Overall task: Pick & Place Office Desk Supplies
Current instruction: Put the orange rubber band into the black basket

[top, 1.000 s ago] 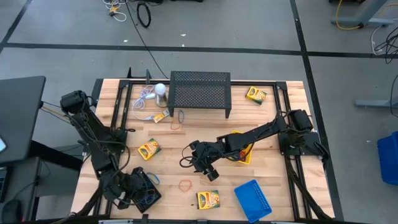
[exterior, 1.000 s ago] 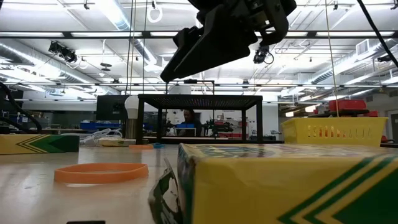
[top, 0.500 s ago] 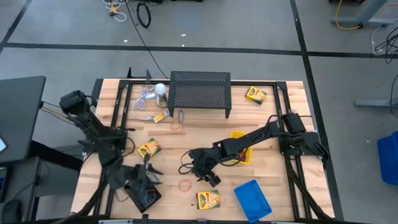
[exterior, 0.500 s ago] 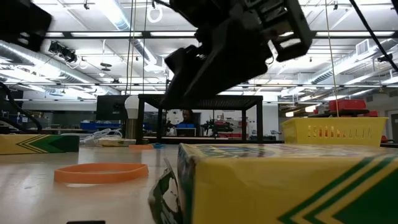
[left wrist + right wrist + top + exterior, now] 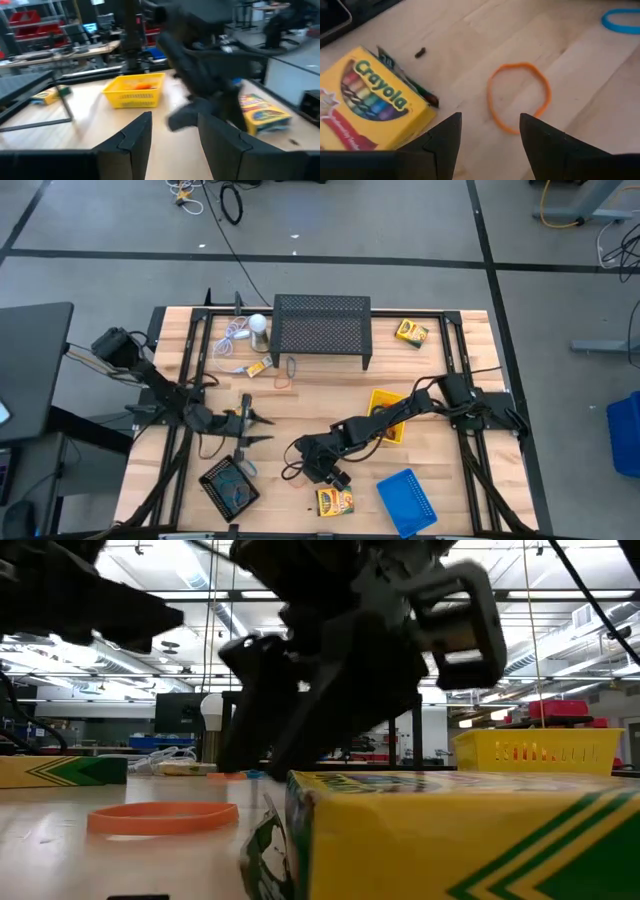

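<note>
An orange rubber-band loop (image 5: 517, 95) lies flat on the wood near the front, just left of a Crayola crayon box (image 5: 335, 501) lying face up. The blue mesh tray (image 5: 408, 496) sits at the near right and the black mesh tray (image 5: 229, 485) at the near left. The yellow mesh tray (image 5: 392, 412) stands mid-right. Another crayon box (image 5: 411, 332) lies far right.

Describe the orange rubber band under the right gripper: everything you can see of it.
The orange rubber band is a thin closed loop, rubbery-looking, lying flat and slightly out of round on the bare wooden table. Nothing touches it. The open right gripper hovers just above, its fingers either side of the loop's near edge. A Crayola crayon box lies beside it, apart, and a blue band lies farther off.
</note>
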